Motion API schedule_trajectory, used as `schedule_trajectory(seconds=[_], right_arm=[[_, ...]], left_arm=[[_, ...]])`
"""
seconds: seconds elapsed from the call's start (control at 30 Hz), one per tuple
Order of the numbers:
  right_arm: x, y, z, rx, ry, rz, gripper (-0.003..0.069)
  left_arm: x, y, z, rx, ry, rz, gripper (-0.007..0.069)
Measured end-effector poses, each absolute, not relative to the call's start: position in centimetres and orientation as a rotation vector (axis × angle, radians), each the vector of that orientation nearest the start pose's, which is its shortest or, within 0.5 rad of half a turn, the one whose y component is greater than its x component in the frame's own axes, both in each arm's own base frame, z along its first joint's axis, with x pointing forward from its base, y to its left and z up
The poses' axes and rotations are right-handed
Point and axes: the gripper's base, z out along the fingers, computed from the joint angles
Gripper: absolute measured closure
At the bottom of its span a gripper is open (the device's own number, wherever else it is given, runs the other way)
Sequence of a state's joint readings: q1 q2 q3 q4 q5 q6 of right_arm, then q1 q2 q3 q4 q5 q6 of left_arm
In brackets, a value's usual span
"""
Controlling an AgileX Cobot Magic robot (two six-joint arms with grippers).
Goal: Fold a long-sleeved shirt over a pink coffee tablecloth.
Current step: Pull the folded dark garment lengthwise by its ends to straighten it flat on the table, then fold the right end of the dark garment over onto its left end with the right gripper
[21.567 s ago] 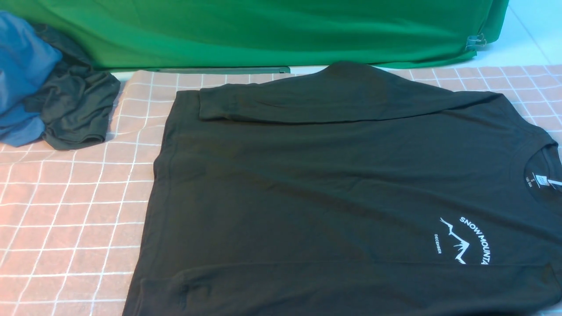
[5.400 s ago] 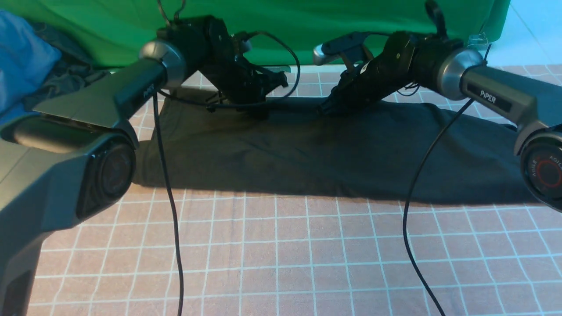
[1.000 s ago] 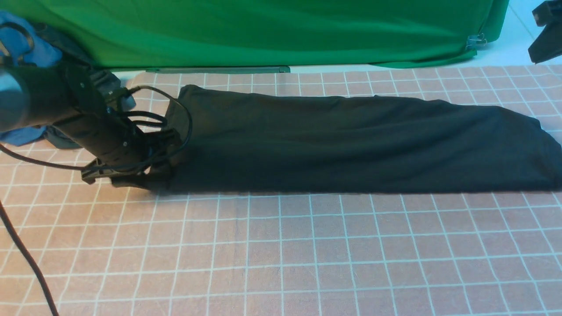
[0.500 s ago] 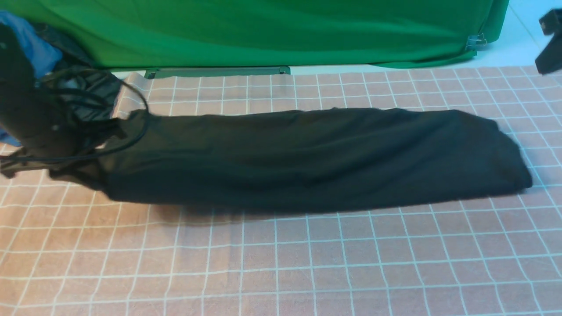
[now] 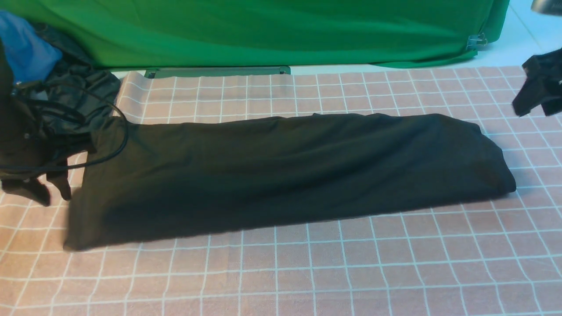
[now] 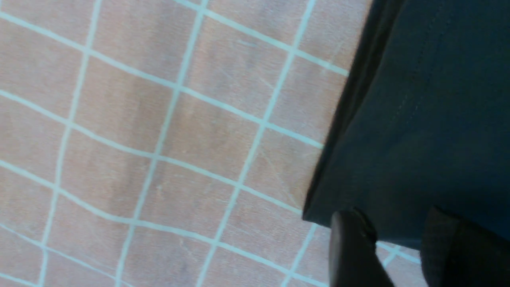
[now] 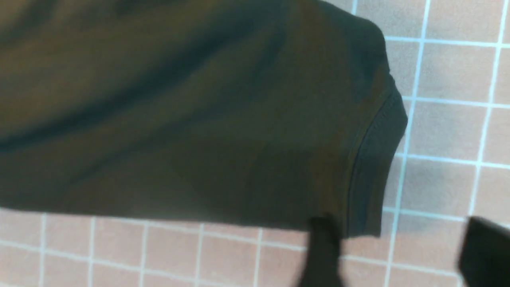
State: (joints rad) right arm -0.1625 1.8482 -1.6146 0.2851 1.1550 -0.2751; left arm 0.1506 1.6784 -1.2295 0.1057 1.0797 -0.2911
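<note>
Front view: shirt (image 5: 285, 171) lies folded on pink tablecloth (image 5: 307, 272) before green cloth (image 5: 263, 30); left claw (image 5: 55, 197), right claw (image 5: 533, 109) released.

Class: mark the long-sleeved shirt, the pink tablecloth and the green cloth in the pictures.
long-sleeved shirt (image 5: 285, 171): front view, middle of the folded strip.
pink tablecloth (image 5: 307, 272): front view, bare squares nearer than the shirt.
green cloth (image 5: 263, 30): front view, its middle.

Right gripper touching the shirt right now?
Apart. In the front view the right gripper hangs open beyond the right end of the long-sleeved shirt, with bare pink coffee tablecloth showing between them.
</note>
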Motion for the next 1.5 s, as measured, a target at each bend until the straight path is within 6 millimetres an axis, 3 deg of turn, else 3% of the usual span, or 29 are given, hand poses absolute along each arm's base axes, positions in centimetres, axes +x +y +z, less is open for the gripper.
schedule_trajectory(seconds=[0.1,0.17,0.27,0.4,0.53,0.57,0.6,0.73,0.8,0.83,0.87,0.9,1.07,1.3,1.4,1.5], right_arm=[[40.1,-3.9,26.3,-0.037,2.832,0.285,0.0004],[40.8,-3.9,24.7,-0.048,2.854,0.244,-0.0020],[41.7,-3.6,22.6,-0.052,2.889,0.177,-0.0030],[42.6,-3.2,19.8,-0.057,2.931,0.154,-0.0031],[43.2,-2.5,16.8,-0.072,2.979,0.160,-0.0022],[43.4,-2.4,16.1,-0.082,2.991,0.149,-0.0002],[43.5,-2.3,16.1,-0.086,2.984,0.147,0.0017],[43.7,-2.1,15.8,-0.103,2.979,0.131,0.0155],[43.8,-1.6,15.7,-0.150,2.971,0.138,0.0428],[43.8,-1.6,15.8,-0.154,2.971,0.138,0.0447],[43.8,-1.3,15.9,-0.178,2.972,0.145,0.0536],[43.9,-1.3,16.0,-0.189,2.977,0.147,0.0557],[44.1,-1.8,17.3,-0.181,2.992,0.162,0.0556],[43.3,-4.1,24.8,-0.067,2.907,0.159,0.0556],[42.7,-3.6,27.8,-0.072,2.842,0.155,0.0556],[42.1,-1.6,29.8,-0.120,2.791,0.189,0.0556]], left_arm=[[31.8,5.9,24.2,-0.608,2.936,0.165,0.0209],[31.8,5.8,24.2,-0.626,2.934,0.147,0.0155],[31.7,5.4,24.3,-0.629,2.943,0.107,0.0146],[31.3,4.3,24.6,-0.595,2.986,0.095,0.0236],[30.6,2.4,26.8,-0.509,2.925,0.050,0.0476],[30.2,1.7,28.0,-0.484,2.880,0.017,0.0548],[29.9,1.4,28.7,-0.473,2.851,-0.004,0.0573],[28.4,0.5,31.4,-0.439,2.757,-0.070,0.0613],[27.0,0.1,33.3,-0.423,2.691,-0.100,0.0613],[26.9,0.1,33.4,-0.422,2.687,-0.101,0.0613],[26.2,0.1,34.3,-0.417,2.654,-0.107,0.0613],[25.7,0.1,34.8,-0.412,2.635,-0.108,0.0613],[23.8,0.1,36.7,-0.398,2.572,-0.118,0.0613],[20.8,0.2,38.8,-0.371,2.517,-0.108,0.0612],[20.1,0.2,39.2,-0.359,2.502,-0.108,0.0612],[19.9,0.2,39.4,-0.358,2.493,-0.109,0.0611]])
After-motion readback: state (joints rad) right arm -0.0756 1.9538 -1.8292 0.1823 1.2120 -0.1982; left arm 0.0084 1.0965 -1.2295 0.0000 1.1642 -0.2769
